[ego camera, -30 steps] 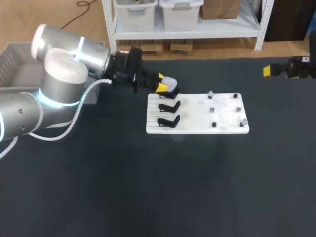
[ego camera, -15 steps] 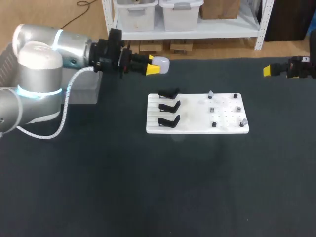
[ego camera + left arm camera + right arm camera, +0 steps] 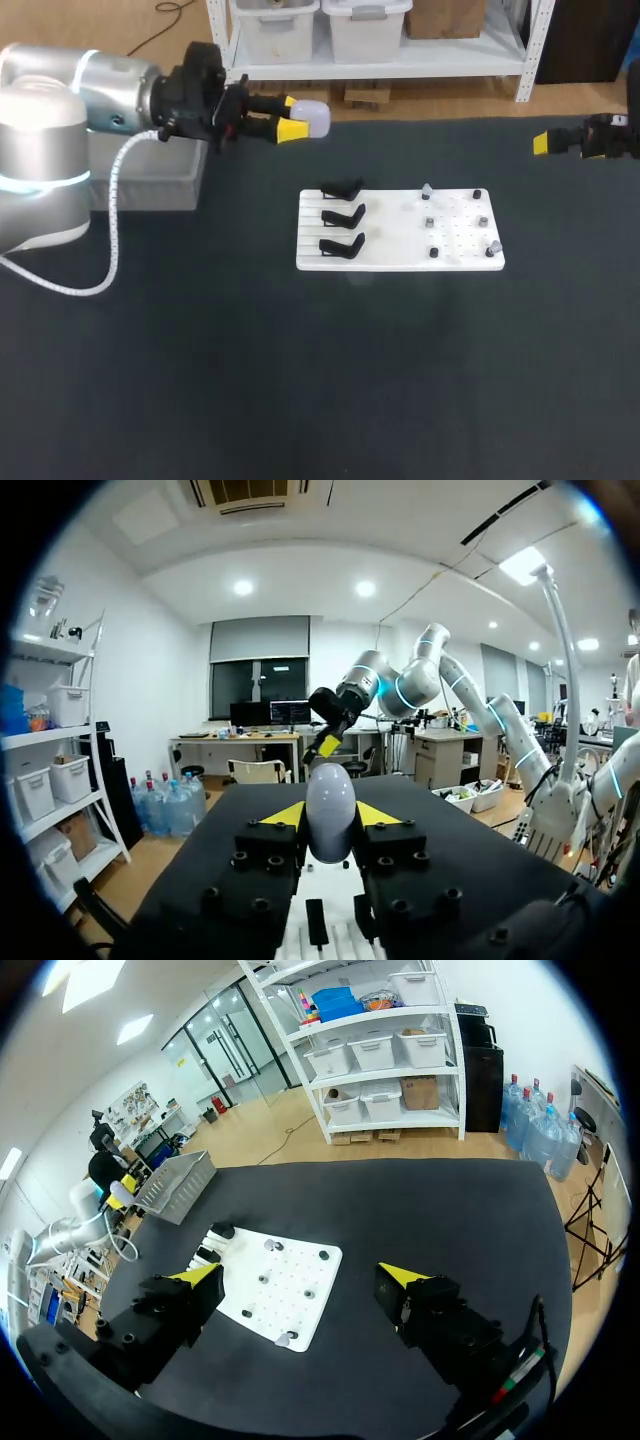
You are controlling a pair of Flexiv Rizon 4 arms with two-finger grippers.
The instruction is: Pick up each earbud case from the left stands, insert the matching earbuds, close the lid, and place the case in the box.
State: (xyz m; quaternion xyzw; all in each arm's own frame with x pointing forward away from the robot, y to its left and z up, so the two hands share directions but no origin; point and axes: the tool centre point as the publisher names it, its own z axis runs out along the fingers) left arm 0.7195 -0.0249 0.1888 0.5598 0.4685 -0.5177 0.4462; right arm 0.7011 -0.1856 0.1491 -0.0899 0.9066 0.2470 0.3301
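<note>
My left gripper is shut on a white earbud case and holds it in the air behind the white board, between the board and the grey box. In the left wrist view the rounded case sits upright between the yellow fingertips of the left gripper. Three black stands on the board's left side hold nothing. Small earbuds rest on its right half. My right gripper hangs open at the table's far right; in its own view the right gripper is open with the board ahead of it.
The grey box stands at the table's back left corner, beside my left arm. Dark table surface stretches in front of the board and to its right.
My left gripper has lifted the white case off the rearmost stand and carried it up, back and to the left, toward the grey box. The right arm has stayed put.
</note>
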